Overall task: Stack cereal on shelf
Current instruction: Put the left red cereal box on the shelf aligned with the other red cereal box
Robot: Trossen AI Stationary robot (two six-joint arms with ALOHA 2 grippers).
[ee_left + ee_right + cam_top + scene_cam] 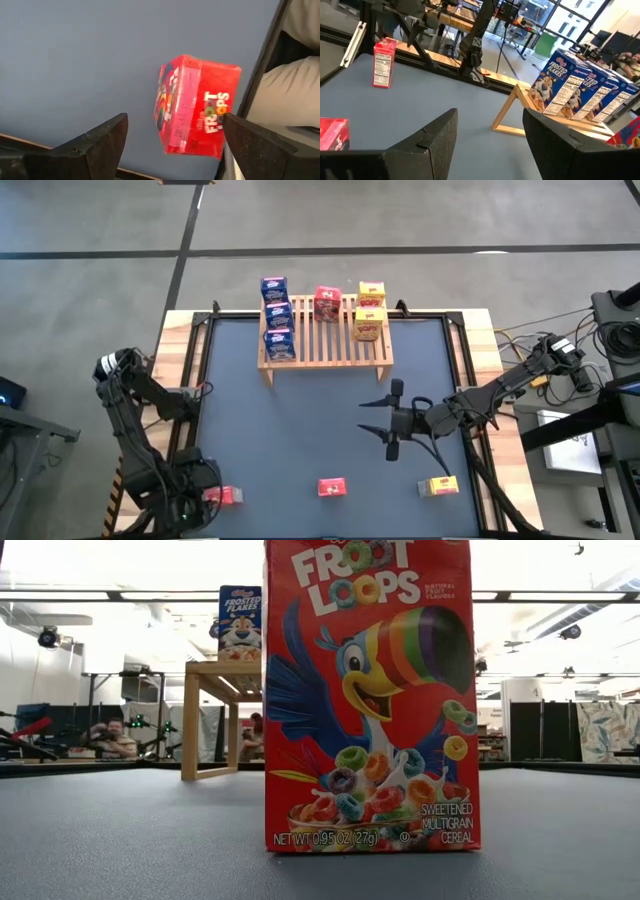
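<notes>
At the table's near-left corner: small red cardboard cereal box point(196, 106) standing below the left gripper point(172, 137)'s spread fingers, untouched.
Handling: likely light, crushable; take its narrow sides.
Count: on slatted wooden shelf point(325, 352), three blue, one red, two yellow; on the table, two red, one yellow.
Right gripper point(378, 418): mid-table, fingers apart, empty.

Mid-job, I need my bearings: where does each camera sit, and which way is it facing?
High: above the table, looking straight down on the shelf; both arms show.
Low: at tabletop height, facing the middle red box close up; no arm shows.
Left wrist: looks down past the open left claw at the left red box.
Right wrist: looks past the open right claw toward the blue boxes on the shelf.
Shared: high and right wrist both show the shelf.
</notes>
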